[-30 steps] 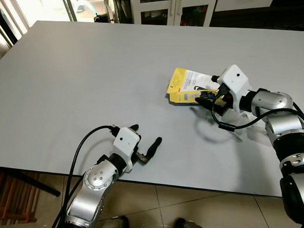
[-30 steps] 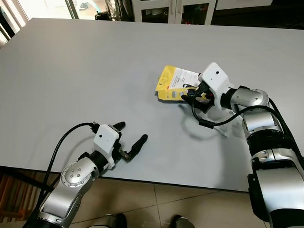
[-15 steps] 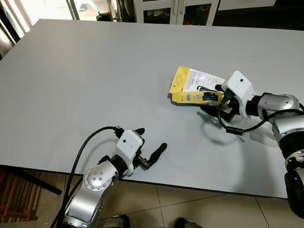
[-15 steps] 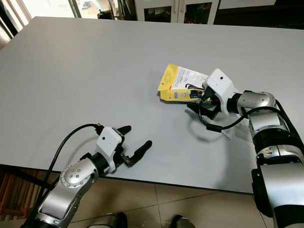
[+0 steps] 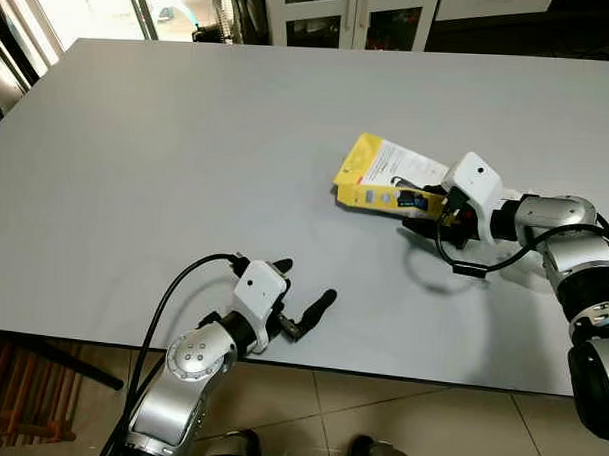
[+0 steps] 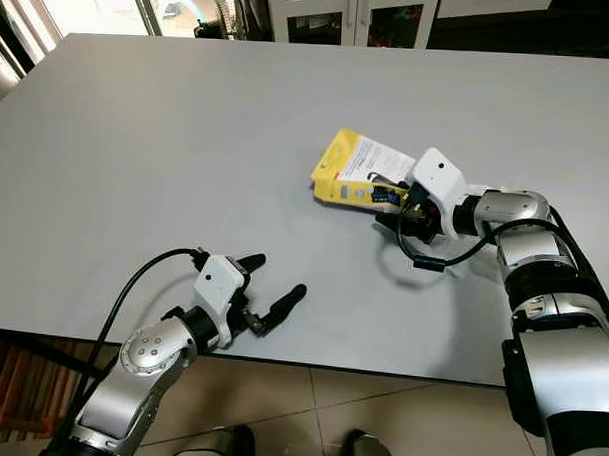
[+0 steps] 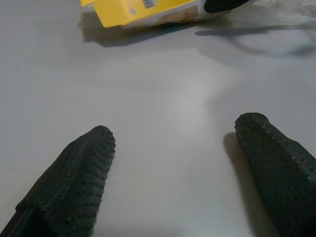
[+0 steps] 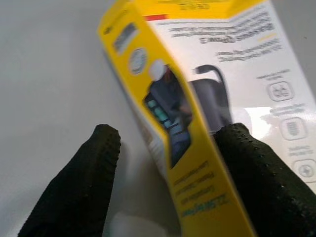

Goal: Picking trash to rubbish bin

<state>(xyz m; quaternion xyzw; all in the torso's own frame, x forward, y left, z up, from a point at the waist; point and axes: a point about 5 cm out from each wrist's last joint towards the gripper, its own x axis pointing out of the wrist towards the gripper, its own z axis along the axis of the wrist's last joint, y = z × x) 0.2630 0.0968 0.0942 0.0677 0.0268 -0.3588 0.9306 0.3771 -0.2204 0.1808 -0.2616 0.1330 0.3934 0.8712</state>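
Grey table (image 5: 187, 164) spans nearly the whole head view, matte and plain; tiled floor (image 5: 398, 421) shows below its near edge, white cabinet doors (image 5: 342, 14) beyond the far edge, bright glass at the far left corner. Right arm (image 5: 555, 222), silver, reaches in from the right edge and lies low over the surface, a black cable looping under its wrist. Left arm (image 5: 194, 369) comes up over the near edge, left of centre, with a black cable arching from it. Yellow box (image 5: 386, 178), a flat retail carton with a white printed face, lies right of table centre, well apart from the near edge; one end appears tilted a little off the surface. Contents cannot be made out; the right wrist view shows only a printed product picture and small icons on its faces. Right gripper (image 5: 422, 204) is at the box's near-right end, fingers spread with one on each side of the yellow edge: one pad against the white face, the other (image 8: 79, 182) a little off the yellow side. Left gripper (image 5: 302, 288) rests just inside the near edge, fingers (image 7: 74, 173) parted wide over bare table, well apart from the box.
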